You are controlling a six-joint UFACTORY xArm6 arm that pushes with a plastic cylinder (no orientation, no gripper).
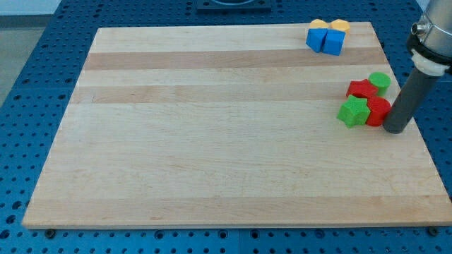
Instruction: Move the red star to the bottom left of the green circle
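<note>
The red star (362,89) lies near the view's right edge of the wooden board (212,141), touching the green circle (380,81), which is up and right of it. A second red block (378,111) lies just below the star, and a green star (352,111) touches that block on its left. My tip (395,130) is at the lower right of this cluster, right beside the second red block, below the green circle and lower right of the red star.
Two blue blocks (324,40) and two yellow blocks (330,26) sit together at the view's top right of the board. The board rests on a blue perforated table (42,56).
</note>
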